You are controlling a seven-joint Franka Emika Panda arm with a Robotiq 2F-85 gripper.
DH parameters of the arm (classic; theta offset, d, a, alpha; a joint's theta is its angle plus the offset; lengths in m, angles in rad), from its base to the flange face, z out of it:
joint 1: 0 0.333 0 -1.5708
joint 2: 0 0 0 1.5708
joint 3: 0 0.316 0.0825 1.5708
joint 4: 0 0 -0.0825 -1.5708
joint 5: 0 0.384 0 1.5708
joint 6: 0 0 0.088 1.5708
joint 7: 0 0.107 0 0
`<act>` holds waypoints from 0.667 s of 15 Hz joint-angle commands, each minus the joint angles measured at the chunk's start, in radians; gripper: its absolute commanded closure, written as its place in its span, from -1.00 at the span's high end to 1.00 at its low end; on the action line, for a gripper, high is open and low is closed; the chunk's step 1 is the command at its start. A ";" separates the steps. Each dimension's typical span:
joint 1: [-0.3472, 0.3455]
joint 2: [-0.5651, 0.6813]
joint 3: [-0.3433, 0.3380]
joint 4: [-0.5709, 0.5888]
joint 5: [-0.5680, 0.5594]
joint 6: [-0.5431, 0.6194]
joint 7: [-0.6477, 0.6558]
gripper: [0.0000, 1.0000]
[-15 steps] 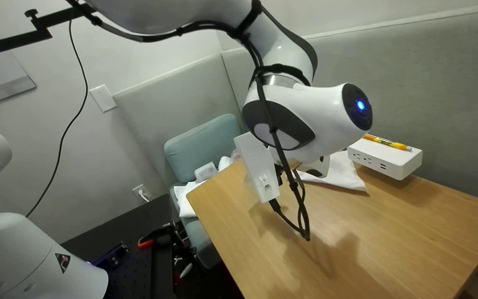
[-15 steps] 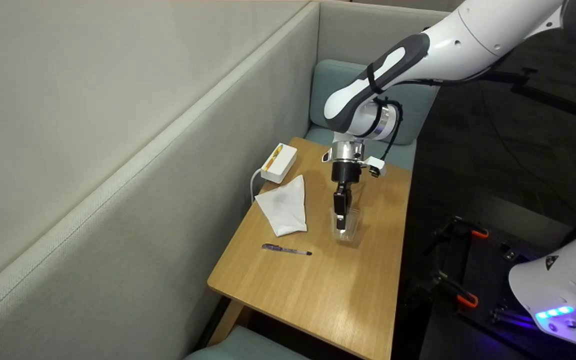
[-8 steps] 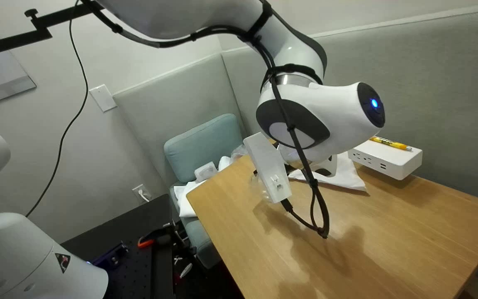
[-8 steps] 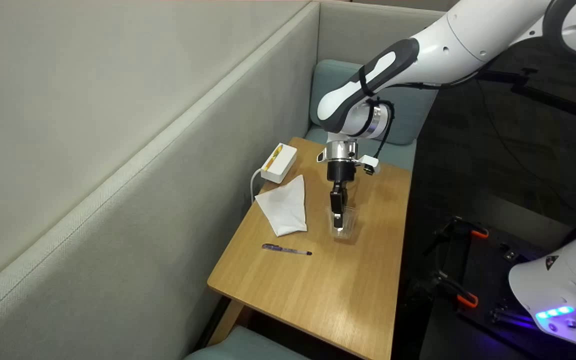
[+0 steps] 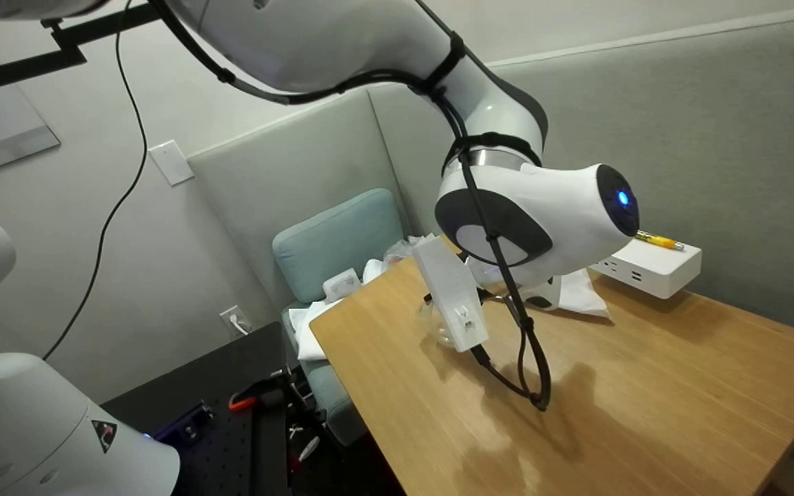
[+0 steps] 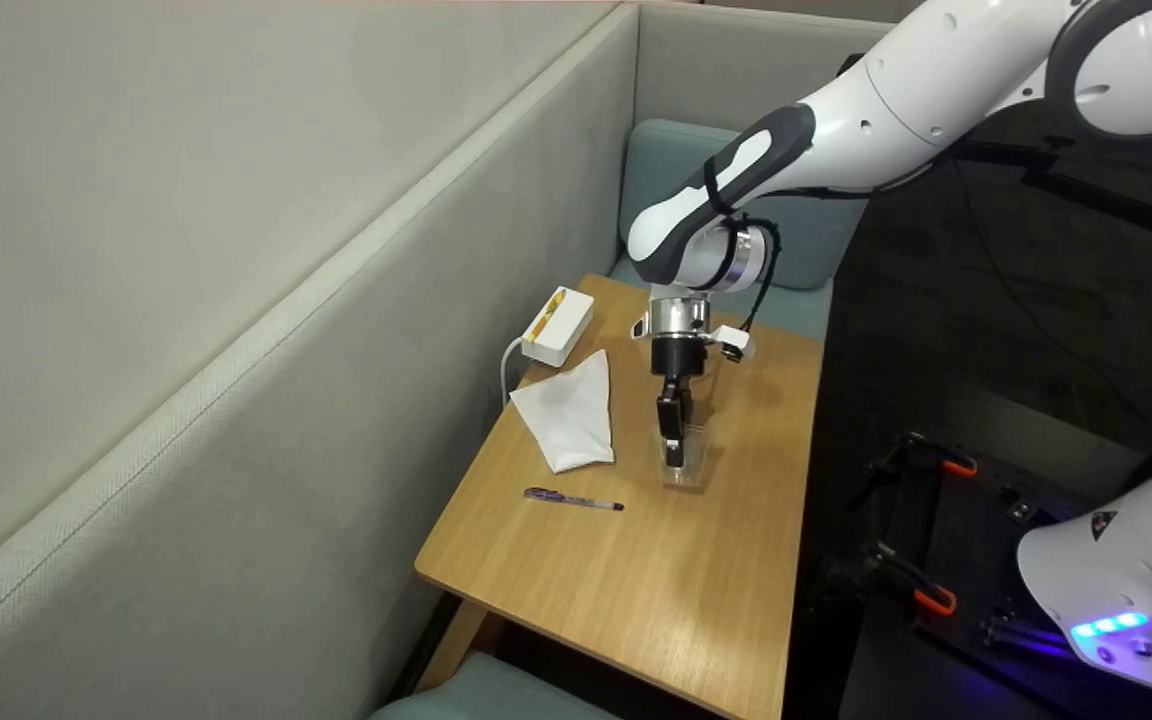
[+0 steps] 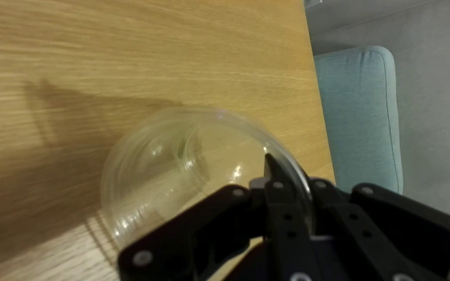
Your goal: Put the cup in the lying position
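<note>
The clear cup (image 6: 694,462) is over the wooden table in an exterior view, under the arm. In an exterior view the cup (image 5: 441,335) is partly hidden behind the white camera mount. In the wrist view the cup (image 7: 170,164) fills the middle, its round opening facing up toward the camera. My gripper (image 7: 298,183) is shut on the cup's wall at the rim, one finger inside and one outside. The gripper (image 6: 674,452) points down at a slant. The cup looks tipped well over toward its side; I cannot tell whether its base touches the table.
A white cloth (image 6: 571,415) lies left of the cup on the table (image 6: 616,590). A thin pen (image 6: 573,498) lies in front of it. A white outlet box (image 6: 558,328) with a yellow marker (image 6: 545,316) stands by the padded wall. A teal cushion (image 7: 359,117) is beyond the table edge.
The gripper and cup have moved together, a little toward the cloth side and then lower. The gripper stays shut on the cup. The cloth, pen and box have not moved.
</note>
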 commanded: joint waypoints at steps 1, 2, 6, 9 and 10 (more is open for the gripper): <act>0.020 0.009 -0.013 0.024 -0.016 0.010 0.022 -0.33; 0.019 0.008 -0.013 0.023 -0.015 0.011 0.022 -0.21; 0.019 -0.011 -0.016 0.009 -0.016 0.023 0.024 0.40; 0.023 -0.034 -0.022 -0.007 -0.028 0.037 0.026 0.85; 0.023 -0.041 -0.022 -0.011 -0.034 0.044 0.027 0.98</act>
